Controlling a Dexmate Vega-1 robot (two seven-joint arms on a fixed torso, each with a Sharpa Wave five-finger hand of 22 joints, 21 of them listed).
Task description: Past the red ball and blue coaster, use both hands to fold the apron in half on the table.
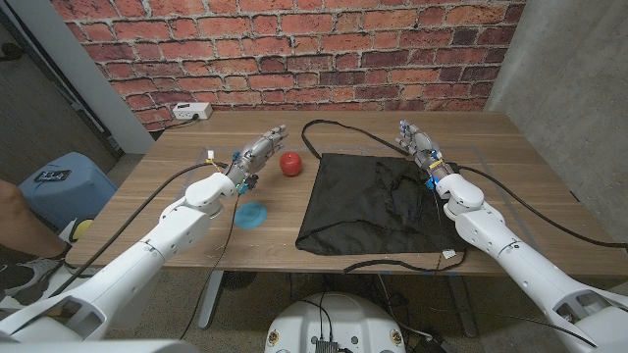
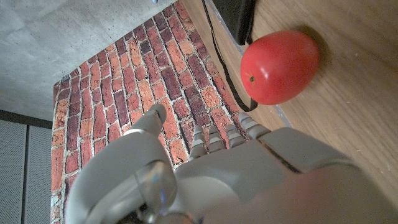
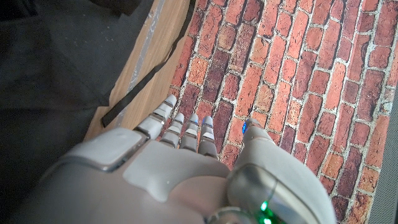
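Observation:
A black apron (image 1: 373, 201) lies spread on the wooden table (image 1: 510, 147), its straps looping off the far and near edges; its cloth (image 3: 56, 74) and one strap (image 3: 149, 71) also appear in the right wrist view. A red ball (image 1: 290, 163) sits just left of the apron, seen close in the left wrist view (image 2: 280, 65). Nearer the front lies a blue coaster (image 1: 252, 214). My left hand (image 1: 257, 154) hovers beside the ball, fingers extended, holding nothing. My right hand (image 1: 419, 145) is above the apron's far right corner, fingers straight and empty.
A white power strip (image 1: 191, 112) lies at the table's far left corner. A brick wall stands behind the table. A blue bin (image 1: 61, 182) is on the floor at left, and a person's leg (image 1: 15, 211) shows at the left edge.

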